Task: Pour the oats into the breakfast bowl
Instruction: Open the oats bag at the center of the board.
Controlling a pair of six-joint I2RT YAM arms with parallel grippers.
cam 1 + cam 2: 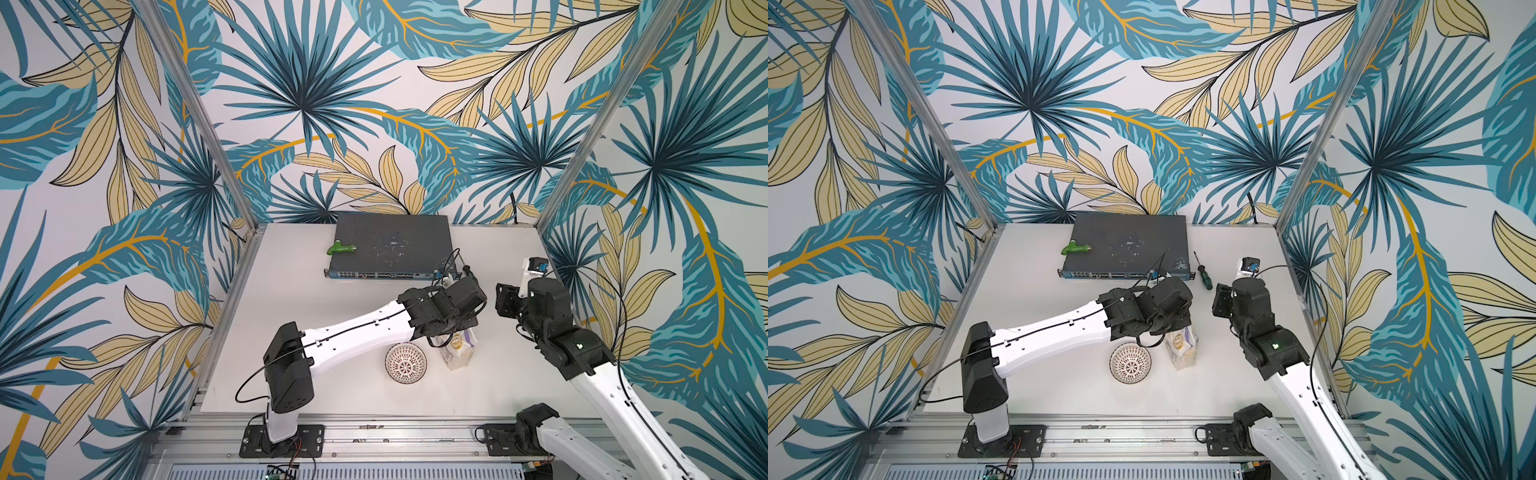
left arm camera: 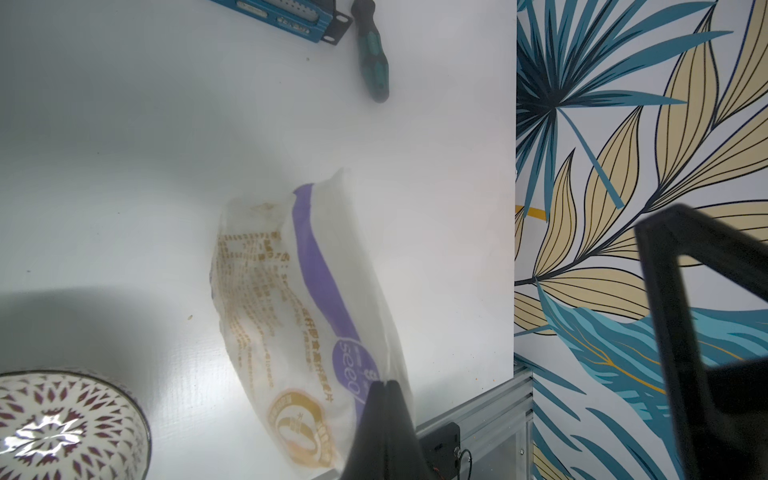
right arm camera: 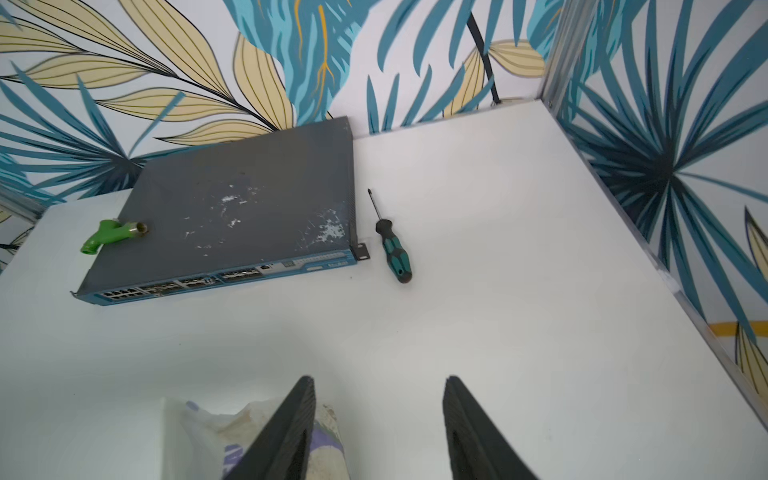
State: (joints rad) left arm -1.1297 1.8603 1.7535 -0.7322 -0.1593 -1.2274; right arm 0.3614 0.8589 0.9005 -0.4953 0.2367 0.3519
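The oats are in a clear pouch (image 1: 458, 354) (image 1: 1182, 352) with a purple band and a gold seal, upright just right of the breakfast bowl (image 1: 406, 362) (image 1: 1130, 363). The bowl is white with a dark lattice pattern and shows no oats inside. My left gripper (image 2: 385, 383) is shut on the pouch's (image 2: 291, 307) upper edge, with the bowl (image 2: 62, 428) close beside it. In a top view my right gripper (image 1: 506, 300) hovers to the pouch's right. It stands open (image 3: 380, 384) with nothing between its fingers, and the pouch (image 3: 199, 436) lies outside one finger.
A dark network switch (image 1: 392, 245) lies at the back with a green pipe fitting (image 1: 340, 248) on it. A green-handled screwdriver (image 1: 1203, 276) (image 3: 392, 249) lies beside the switch's right end. A small white and blue device (image 1: 536, 268) near the right wall is the camera mount on my right arm.
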